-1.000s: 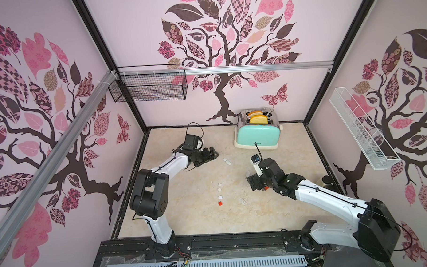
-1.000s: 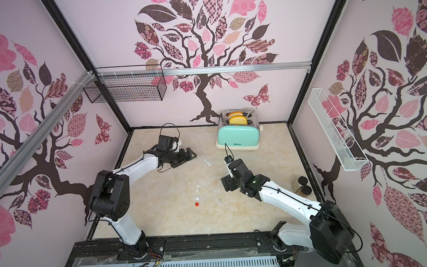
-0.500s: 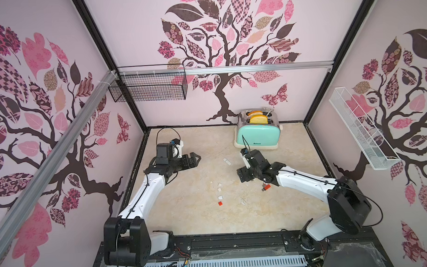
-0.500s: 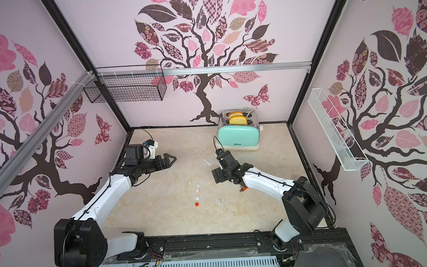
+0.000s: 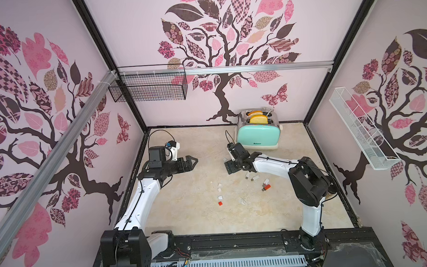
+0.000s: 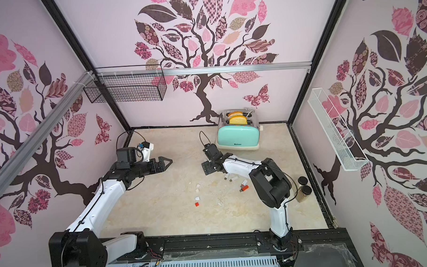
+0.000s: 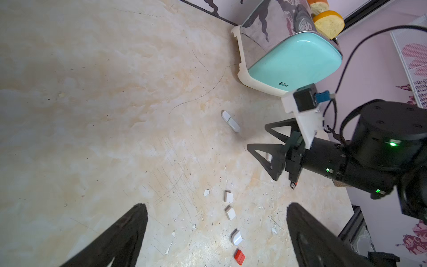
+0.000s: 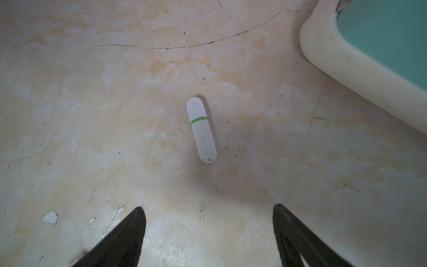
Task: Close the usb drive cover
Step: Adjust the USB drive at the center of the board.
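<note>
A white usb drive (image 8: pixel 201 129) with a green ring lies capped on the table, just ahead of my right gripper (image 8: pixel 208 207), which is open and empty above the surface. In a top view the right gripper (image 5: pixel 228 168) sits left of several uncapped drives, three white (image 5: pixel 255 178) and one orange-red (image 5: pixel 266 187). Loose covers lie in a row: white ones (image 5: pixel 219 187) and a red one (image 5: pixel 220 203). My left gripper (image 5: pixel 193 160) hovers open and empty at the left; its wrist view shows the covers (image 7: pixel 230 213) between its fingers and the capped drive (image 7: pixel 230 121) beyond.
A mint toaster (image 5: pixel 257 135) with bread stands at the back, close to the right gripper. Two dark-lidded jars (image 6: pixel 303 187) stand near the right wall. A black wire basket (image 5: pixel 148 86) and a white shelf (image 5: pixel 359 129) hang on the walls.
My right gripper has moved left and toward the back, uncovering the loose drives and coming up to the capped white drive. My left gripper has drawn back to the left.
</note>
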`<state>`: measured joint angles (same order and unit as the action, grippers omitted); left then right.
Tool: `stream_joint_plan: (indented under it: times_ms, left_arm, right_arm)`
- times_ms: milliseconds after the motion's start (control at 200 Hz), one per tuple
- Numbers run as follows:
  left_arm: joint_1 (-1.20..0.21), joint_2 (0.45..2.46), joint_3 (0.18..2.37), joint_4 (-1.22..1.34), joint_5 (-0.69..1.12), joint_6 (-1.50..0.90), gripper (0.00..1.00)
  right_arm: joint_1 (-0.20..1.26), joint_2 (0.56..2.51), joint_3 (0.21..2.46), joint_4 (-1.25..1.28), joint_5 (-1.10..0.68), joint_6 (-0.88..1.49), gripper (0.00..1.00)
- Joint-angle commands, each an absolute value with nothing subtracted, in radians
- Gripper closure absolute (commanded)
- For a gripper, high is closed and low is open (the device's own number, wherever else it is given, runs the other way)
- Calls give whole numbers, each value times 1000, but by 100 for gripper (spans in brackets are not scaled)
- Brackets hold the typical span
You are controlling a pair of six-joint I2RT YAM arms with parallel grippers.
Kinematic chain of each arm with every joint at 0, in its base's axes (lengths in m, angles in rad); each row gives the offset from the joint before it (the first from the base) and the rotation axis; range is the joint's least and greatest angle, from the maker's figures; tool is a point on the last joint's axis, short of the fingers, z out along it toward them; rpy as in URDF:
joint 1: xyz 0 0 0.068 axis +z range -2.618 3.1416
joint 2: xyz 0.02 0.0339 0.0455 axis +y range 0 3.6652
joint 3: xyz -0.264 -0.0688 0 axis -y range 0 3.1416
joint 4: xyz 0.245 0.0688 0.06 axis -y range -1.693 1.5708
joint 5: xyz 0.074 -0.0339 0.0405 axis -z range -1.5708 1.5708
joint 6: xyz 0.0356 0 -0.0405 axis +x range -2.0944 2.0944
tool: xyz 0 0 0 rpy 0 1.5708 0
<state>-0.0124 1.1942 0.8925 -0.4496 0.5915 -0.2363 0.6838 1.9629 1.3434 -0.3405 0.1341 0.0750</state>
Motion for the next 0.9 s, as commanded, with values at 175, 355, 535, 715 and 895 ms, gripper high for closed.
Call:
stream_joint_plan:
  times_ms: [175, 355, 535, 715, 895]
  left_arm:
    - [-7, 1166, 855, -426, 641, -228, 2]
    - [-7, 1163, 873, -452, 629, -186, 2]
    - [-7, 1154, 874, -472, 614, -149, 2]
    - [-7, 1145, 877, -474, 622, -150, 2]
    - [-7, 1145, 874, -472, 629, -152, 2]
  right_arm:
    - [680, 2087, 1462, -433, 192, 71, 16]
    - [665, 2112, 1480, -448, 213, 84, 18]
    - [639, 2132, 1496, -454, 211, 98, 21]
    - [623, 2151, 1513, -454, 193, 86, 24]
    - [608, 2165, 1523, -458, 188, 84, 24]
